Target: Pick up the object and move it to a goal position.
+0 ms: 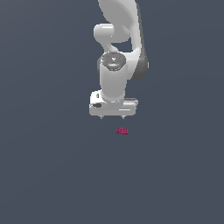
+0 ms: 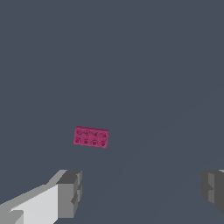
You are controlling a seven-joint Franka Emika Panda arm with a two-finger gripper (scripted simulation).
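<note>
1. We find the magenta studded brick (image 1: 122,131) (image 2: 91,137) just below frame centre in the exterior view, lying flat on the grey floor (image 1: 48,175).
2. We see the gripper (image 1: 112,117) above it, fingers (image 2: 70,192) spread wide, grasping nothing.

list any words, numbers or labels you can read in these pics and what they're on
None can be read.
Magenta brick: no print, only rows of round studs in the wrist view; in the exterior view just faint lighter marks, too small to read.
Pincer and white arm: plain, no label or number visible.
</note>
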